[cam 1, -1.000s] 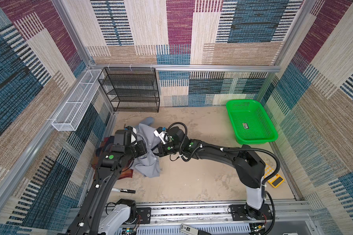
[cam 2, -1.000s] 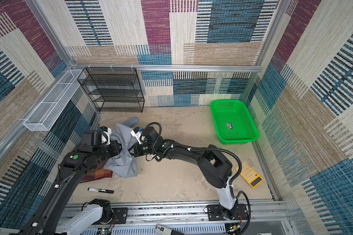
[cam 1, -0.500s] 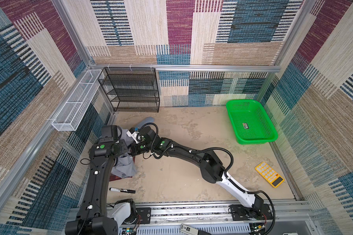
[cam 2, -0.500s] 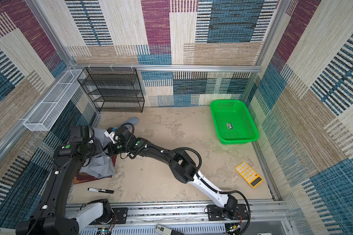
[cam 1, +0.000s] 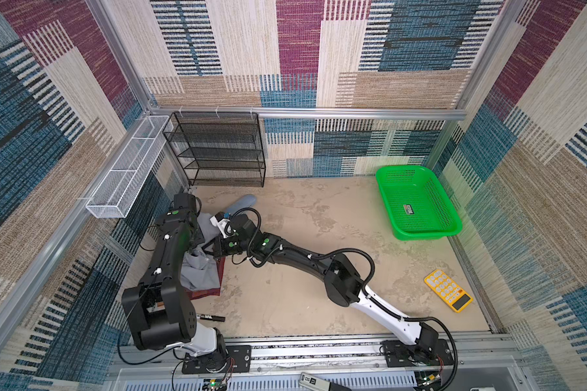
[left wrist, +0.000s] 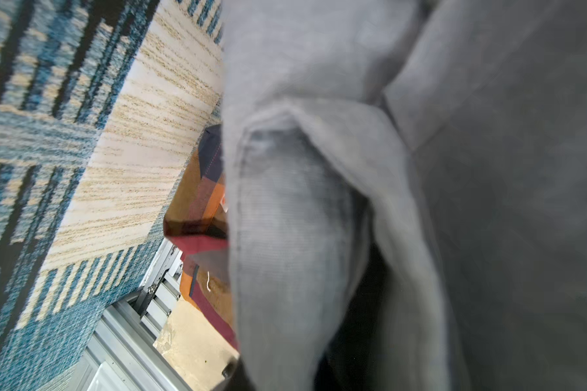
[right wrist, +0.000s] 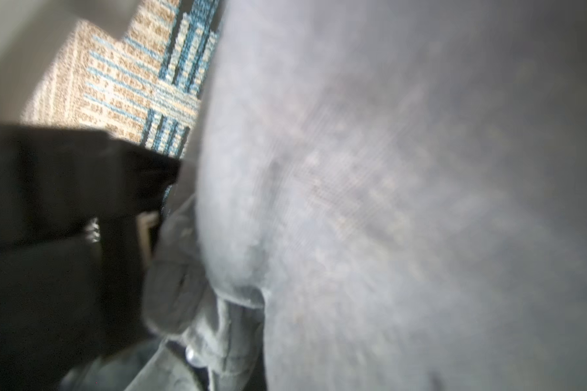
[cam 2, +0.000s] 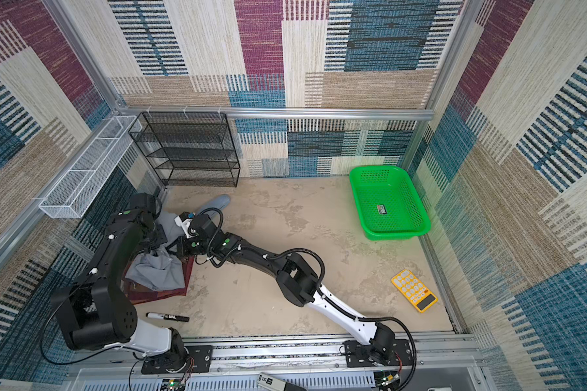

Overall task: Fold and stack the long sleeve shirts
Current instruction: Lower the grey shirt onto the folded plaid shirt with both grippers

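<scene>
Though limp, grey shirt [cam 1: 199,270] lengthwise far-to-near.

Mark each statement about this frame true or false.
The grey shirt is bunched over the plaid shirt. True.
The yellow calculator sits inside the green basket. False: it lies on the table, apart from the basket.
The black marker lies on the table, apart from both shirts. True.
The black wire rack holds folded shirts. False: its shelves are bare.
</scene>
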Robot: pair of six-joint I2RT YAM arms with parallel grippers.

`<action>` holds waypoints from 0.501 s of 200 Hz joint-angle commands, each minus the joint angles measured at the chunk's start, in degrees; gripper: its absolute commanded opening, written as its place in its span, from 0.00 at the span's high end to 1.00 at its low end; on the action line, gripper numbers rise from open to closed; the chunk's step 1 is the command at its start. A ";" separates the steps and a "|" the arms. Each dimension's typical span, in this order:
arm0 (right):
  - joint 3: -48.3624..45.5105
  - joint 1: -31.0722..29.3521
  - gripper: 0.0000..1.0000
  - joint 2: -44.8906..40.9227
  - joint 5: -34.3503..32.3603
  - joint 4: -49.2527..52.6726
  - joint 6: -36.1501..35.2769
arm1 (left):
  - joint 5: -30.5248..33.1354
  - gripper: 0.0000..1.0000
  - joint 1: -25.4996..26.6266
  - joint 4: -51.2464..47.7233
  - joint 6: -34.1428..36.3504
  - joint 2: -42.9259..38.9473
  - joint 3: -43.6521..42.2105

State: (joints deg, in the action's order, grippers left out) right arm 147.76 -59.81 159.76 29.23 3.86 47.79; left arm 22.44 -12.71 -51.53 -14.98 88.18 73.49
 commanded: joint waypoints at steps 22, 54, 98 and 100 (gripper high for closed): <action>0.90 -0.13 1.00 1.68 -0.39 -5.36 1.74 | -3.84 1.00 -5.12 -0.85 -0.12 5.96 4.05; 1.01 0.07 1.00 2.67 -1.26 -5.87 2.02 | -5.38 1.00 -5.84 -1.60 -0.55 7.89 4.51; 1.92 0.10 0.97 4.44 -1.81 -6.28 2.75 | -7.80 0.73 -7.00 -1.48 -1.57 7.54 5.21; 1.96 0.19 0.97 4.55 -1.88 -6.11 2.75 | -7.94 0.70 -7.05 -1.49 -1.75 7.31 5.11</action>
State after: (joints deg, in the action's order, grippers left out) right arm 148.92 -59.59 163.81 27.90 0.89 49.47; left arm 16.71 -19.14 -52.51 -15.29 96.14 78.02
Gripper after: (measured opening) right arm 0.086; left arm 0.167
